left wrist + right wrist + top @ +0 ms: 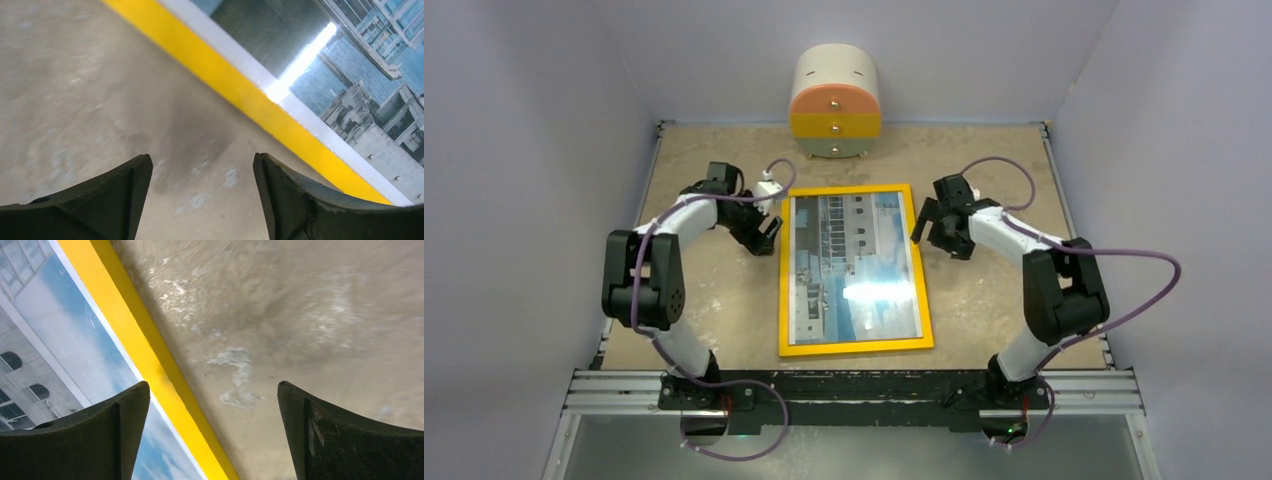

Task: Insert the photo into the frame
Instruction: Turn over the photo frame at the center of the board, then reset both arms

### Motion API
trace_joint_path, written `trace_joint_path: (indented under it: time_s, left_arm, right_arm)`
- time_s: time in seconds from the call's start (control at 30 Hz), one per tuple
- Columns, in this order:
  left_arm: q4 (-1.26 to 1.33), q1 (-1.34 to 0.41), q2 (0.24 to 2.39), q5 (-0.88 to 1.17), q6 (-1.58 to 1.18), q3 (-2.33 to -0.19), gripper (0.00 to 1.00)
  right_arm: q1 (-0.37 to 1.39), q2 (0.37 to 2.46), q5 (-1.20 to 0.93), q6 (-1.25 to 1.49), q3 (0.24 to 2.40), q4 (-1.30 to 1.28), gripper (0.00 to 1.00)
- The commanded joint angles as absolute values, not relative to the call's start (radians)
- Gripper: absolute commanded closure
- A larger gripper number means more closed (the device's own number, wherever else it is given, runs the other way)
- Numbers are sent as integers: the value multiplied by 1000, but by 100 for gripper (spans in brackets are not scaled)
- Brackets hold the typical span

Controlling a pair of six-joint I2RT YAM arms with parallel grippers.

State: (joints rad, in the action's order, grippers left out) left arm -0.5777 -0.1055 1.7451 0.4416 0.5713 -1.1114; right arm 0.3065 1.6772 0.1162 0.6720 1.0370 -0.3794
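The yellow frame (854, 270) lies flat in the middle of the table, with the photo (856, 264) of a white building and blue sky lying inside it, picture side up. My left gripper (769, 233) hovers just off the frame's left edge, jaws open and holding nothing. My right gripper (927, 222) hovers at the frame's right edge, also open and holding nothing. In the left wrist view the frame's yellow bar (240, 90) and the photo (360, 75) run diagonally past the open gripper (202, 165). The right wrist view shows the yellow bar (145, 355) and sky (65, 335) passing between the open fingers, gripper (214, 390).
A round cream, orange and yellow drawer unit (835, 103) stands at the back edge of the table. Grey walls close the table in on the left, right and back. The arm bases sit on a metal rail (854, 392) at the near edge.
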Motion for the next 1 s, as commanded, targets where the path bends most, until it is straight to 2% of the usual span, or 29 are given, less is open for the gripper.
trace_joint_path:
  time_s: [0.0, 0.1, 0.17, 0.23, 0.37, 0.5, 0.73, 0.83, 0.93, 0.97]
  left_arm:
    - [-452, -4, 1588, 488, 476, -1120, 20]
    - [-179, 84, 1486, 510, 355, -993, 18]
    - [3, 95, 1445, 455, 295, -873, 17]
    - [158, 95, 1430, 401, 271, -794, 16]
    - [425, 97, 1446, 386, 213, -647, 14]
    - [684, 97, 1484, 396, 117, -515, 13]
    - [1229, 95, 1589, 355, 70, -292, 10]
    - [1246, 82, 1568, 330, 96, -248, 10]
    - [1598, 23, 1675, 296, 126, -127, 8]
    - [1569, 10, 1656, 281, 149, -120, 8]
  right_arm:
    - [301, 1519, 361, 625, 1002, -386, 1]
    - [301, 1400, 493, 531, 864, -105, 1]
    - [301, 1348, 640, 462, 773, 76, 1]
    - [301, 1335, 693, 386, 706, 203, 1]
    - [267, 1379, 776, 431, 691, 242, 1]
    - [255, 1365, 808, 368, 579, 451, 1]
    - [217, 1358, 824, 207, 308, 1042, 1]
    - [195, 1405, 776, 192, 254, 1199, 1]
    - [181, 1476, 677, 161, 240, 1307, 1]
    - [181, 1500, 658, 115, 231, 1378, 1]
